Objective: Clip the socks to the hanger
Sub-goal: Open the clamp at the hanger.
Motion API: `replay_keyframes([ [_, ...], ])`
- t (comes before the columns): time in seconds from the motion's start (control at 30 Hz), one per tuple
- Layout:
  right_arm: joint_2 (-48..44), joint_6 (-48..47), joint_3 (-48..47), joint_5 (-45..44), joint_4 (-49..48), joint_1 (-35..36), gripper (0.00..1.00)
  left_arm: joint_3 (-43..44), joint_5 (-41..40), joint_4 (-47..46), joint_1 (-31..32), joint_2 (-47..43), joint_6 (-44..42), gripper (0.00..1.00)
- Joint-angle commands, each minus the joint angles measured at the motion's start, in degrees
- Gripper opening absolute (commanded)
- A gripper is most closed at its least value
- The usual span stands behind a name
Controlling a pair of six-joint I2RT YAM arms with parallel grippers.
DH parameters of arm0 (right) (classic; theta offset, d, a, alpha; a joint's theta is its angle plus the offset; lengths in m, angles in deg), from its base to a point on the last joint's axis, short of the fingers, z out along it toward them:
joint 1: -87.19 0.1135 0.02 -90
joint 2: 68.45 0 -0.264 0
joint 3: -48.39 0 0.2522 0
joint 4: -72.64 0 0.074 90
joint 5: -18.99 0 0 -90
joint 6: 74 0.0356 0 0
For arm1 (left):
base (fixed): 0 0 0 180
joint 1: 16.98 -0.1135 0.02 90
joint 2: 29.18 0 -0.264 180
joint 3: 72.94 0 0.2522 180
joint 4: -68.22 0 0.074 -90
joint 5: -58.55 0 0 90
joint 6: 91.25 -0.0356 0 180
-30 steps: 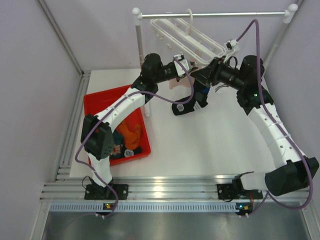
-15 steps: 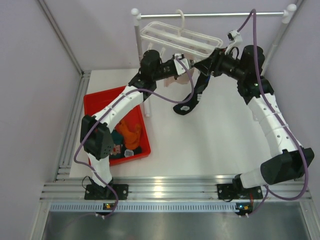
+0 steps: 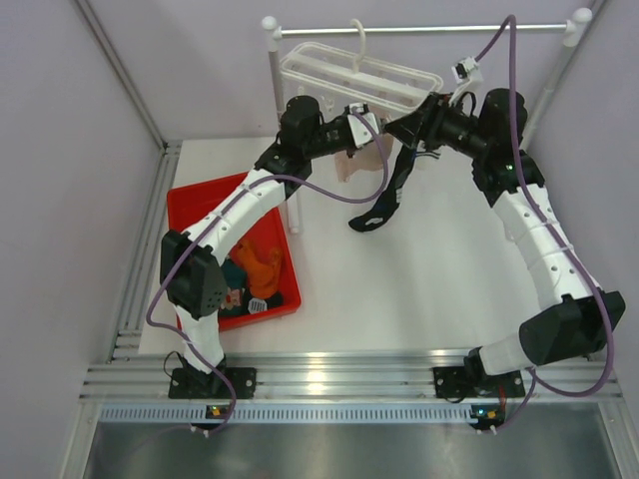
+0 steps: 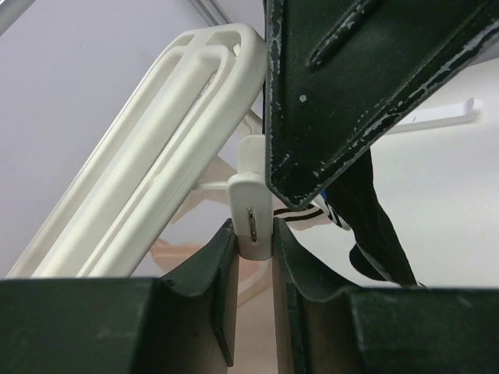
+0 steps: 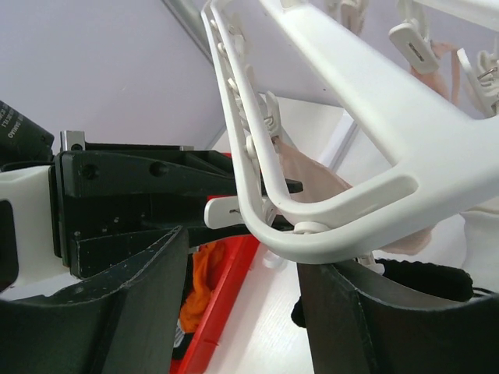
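Note:
The white grid hanger (image 3: pixel 359 78) hangs by its hook from the rail. My left gripper (image 3: pixel 370 126) is shut on one of its dangling white clips (image 4: pixel 253 218), fingers pressing both sides. A black sock with white stripes (image 3: pixel 384 200) hangs below the two grippers; it shows right behind the clip in the left wrist view (image 4: pixel 374 234), and I cannot tell whether the clip holds it. My right gripper (image 3: pixel 407 128) is open, its jaws on either side of the hanger's corner (image 5: pixel 351 199), touching nothing I can see. The same clip (image 5: pixel 226 210) shows there.
A red bin (image 3: pixel 195 205) at the left holds an orange sock (image 3: pixel 262 261) and a dark teal sock (image 3: pixel 236 289). A pale pink sock (image 3: pixel 354 165) hangs under the hanger. A metal rail on white posts (image 3: pixel 429 28) spans the back.
The tilted hanger has swung back level. My right arm has moved toward the hanger's corner, and the black sock hangs about where it did. The left gripper stays at the clip.

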Motion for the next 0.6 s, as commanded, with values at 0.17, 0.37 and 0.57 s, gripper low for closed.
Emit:
replay_keyframes([
  [0.17,0.76,4.56,-1.14,-4.76,-9.63,-0.36,0.56,1.6,4.32,4.68,3.2,-0.1,-1.69,0.0],
  [0.37,0.49,4.57,0.27,-5.99,-11.82,0.08,0.52,1.77,3.09,5.47,4.34,0.08,-3.09,0.0],
  [0.57,-0.3,3.69,2.29,-6.69,-13.31,0.69,0.51,2.3,2.82,7.05,5.13,0.69,-4.15,0.0],
])
